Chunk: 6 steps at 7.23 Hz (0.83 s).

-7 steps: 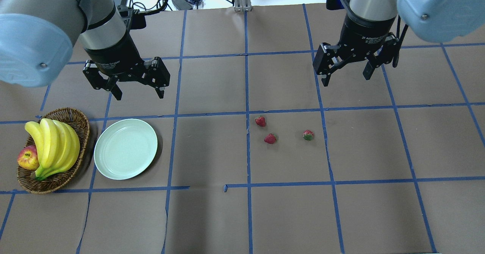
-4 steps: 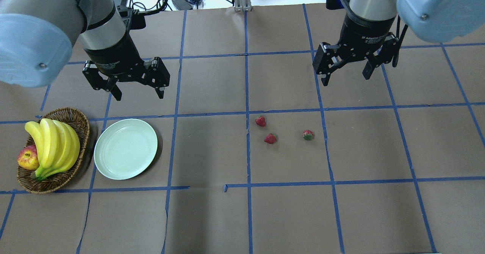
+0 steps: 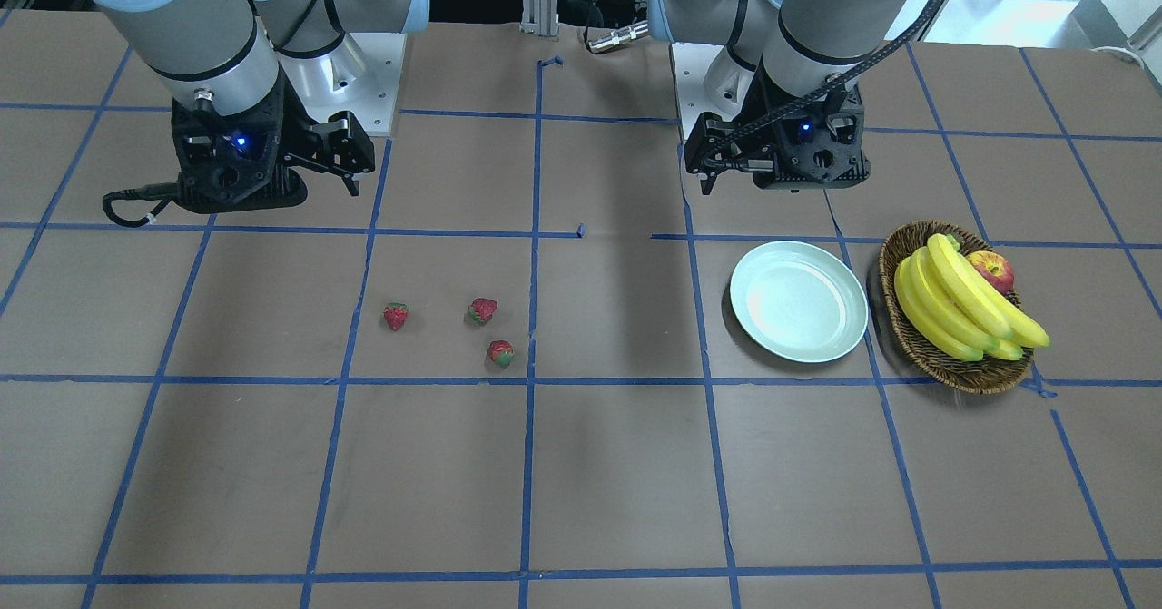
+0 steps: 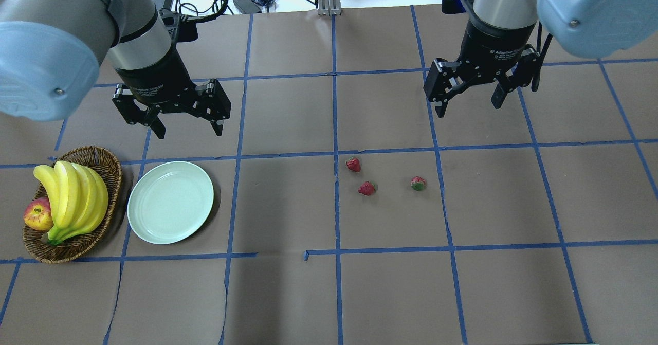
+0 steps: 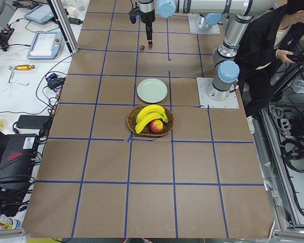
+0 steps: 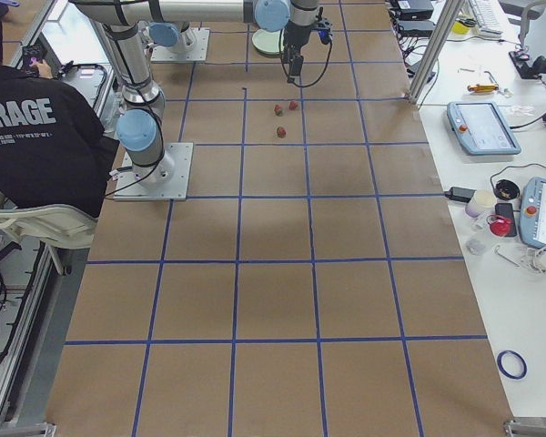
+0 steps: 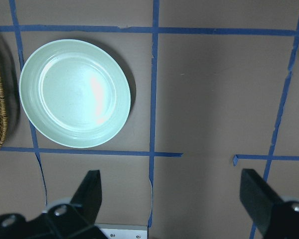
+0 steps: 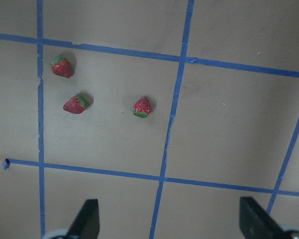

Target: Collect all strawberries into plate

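Brown-paper table [image 4: 288,206], blue tape grid. On robot's left side: plate [image 4: 170,202] with wicker basket [image 4: 72,251] just beside it. Three strawberries [image 4: 353,164] [image 4: 366,188] [image 4: 418,183] lie loose near centre, well apart from the plate.

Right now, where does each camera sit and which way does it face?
Overhead: behind the robot, looking forward and down; left gripper and right gripper, both open.
Front-facing: across the table, facing the robot; both arms and bases.
Exterior left: table end beside the basket, looking along; both arms far.
Exterior right: opposite end; both arms far.
Left wrist: down on the plate; own fingertips.
Right wrist: down on the strawberries; own fingertips.
Shared: plate, in left wrist and overhead.
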### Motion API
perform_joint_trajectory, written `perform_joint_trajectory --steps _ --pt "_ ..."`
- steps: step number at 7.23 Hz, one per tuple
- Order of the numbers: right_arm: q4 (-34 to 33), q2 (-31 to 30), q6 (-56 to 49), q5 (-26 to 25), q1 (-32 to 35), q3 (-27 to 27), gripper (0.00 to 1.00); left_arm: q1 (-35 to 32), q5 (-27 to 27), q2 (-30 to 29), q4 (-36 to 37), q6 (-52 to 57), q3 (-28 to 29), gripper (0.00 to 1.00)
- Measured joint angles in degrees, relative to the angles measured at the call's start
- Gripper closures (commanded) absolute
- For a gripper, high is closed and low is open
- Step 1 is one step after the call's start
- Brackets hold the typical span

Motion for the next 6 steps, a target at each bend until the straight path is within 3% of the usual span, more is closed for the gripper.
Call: perform_joint_trajectory --steps 2,6 --pt "-4.3 2.7 0.1 0.0 0.2 2.6 0.0 0.0 0.0 0.2 0.0 0.0 -0.2 0.0" --pt "-21.3 9.0 1.6 0.0 1.8 12.9 0.0 0.0 0.0 0.2 -0.1 -1.0 -0.5 0.0"
